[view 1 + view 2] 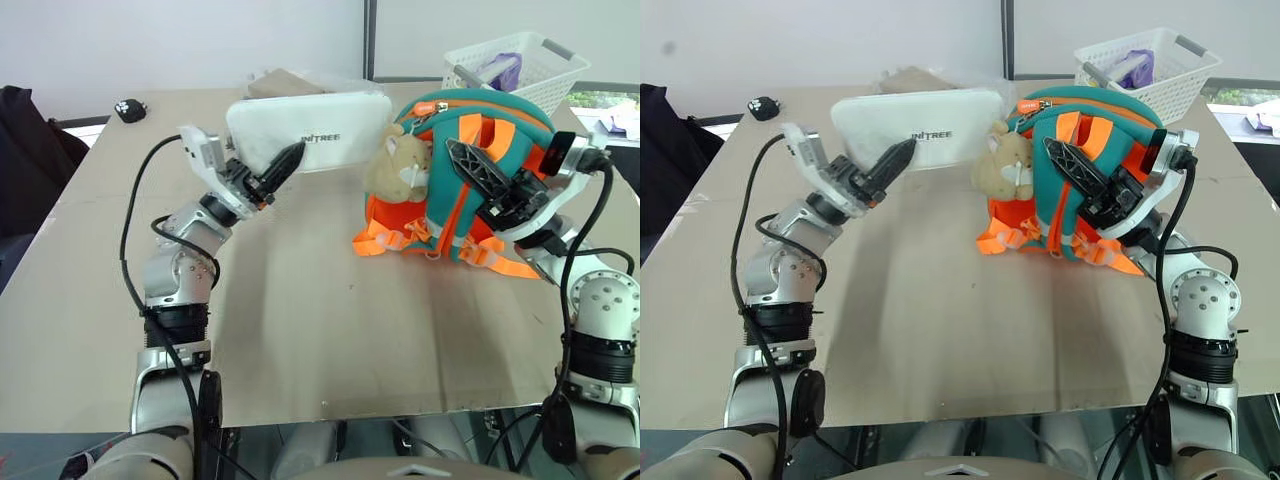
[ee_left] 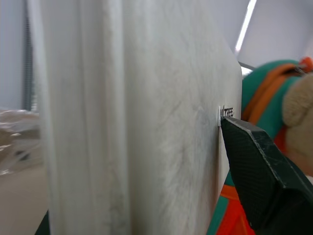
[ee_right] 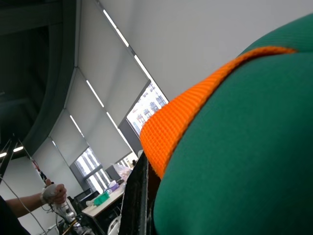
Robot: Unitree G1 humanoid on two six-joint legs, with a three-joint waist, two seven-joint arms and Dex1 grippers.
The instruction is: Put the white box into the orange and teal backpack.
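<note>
The white box [image 1: 320, 125] stands on its long edge, lifted off the table just left of the orange and teal backpack [image 1: 470, 180]. My left gripper [image 1: 288, 158] is shut on the box's lower left part, one black finger across its lettered face. In the left wrist view the box [image 2: 137, 122] lies against that finger [image 2: 259, 171]. The backpack stands upright with its tan bear charm [image 1: 400, 165] facing the box. My right gripper [image 1: 458, 152] is shut on the backpack at its teal upper side, by an orange strap [image 3: 195, 117].
A white lattice basket [image 1: 520, 65] holding something purple sits at the back right corner. A small black object [image 1: 130, 108] lies at the back left, and a tan packet [image 1: 285, 82] lies behind the box. The brown tabletop [image 1: 300, 320] stretches toward me. A person's hand [image 3: 51, 193] is far off.
</note>
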